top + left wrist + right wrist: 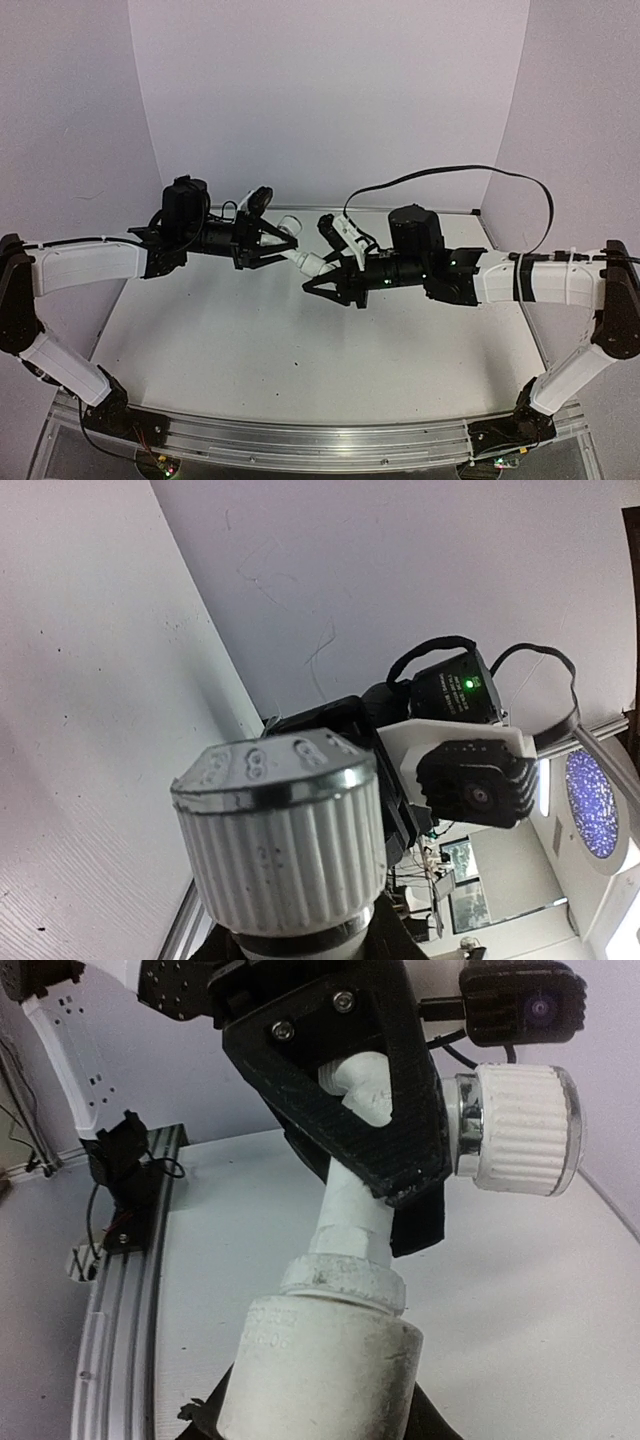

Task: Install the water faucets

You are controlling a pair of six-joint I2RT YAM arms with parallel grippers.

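Both grippers hold the water faucets in the air above the table's middle, and the parts meet between them. My left gripper (280, 245) is shut on the tap part, whose white ribbed knob (290, 222) with a silvery ring fills the left wrist view (285, 840). My right gripper (324, 277) is shut on the other part, a white cylindrical fitting (312, 264), seen close in the right wrist view (320, 1360). There its nut and the tap's stem (352, 1215) run up into the left gripper's black fingers (340, 1090), with the knob (520, 1130) to the right.
The white table (300, 350) lies below the held parts, with white walls at the back and sides. A black cable (450, 175) arcs over the right arm. An aluminium rail (300, 440) runs along the near edge.
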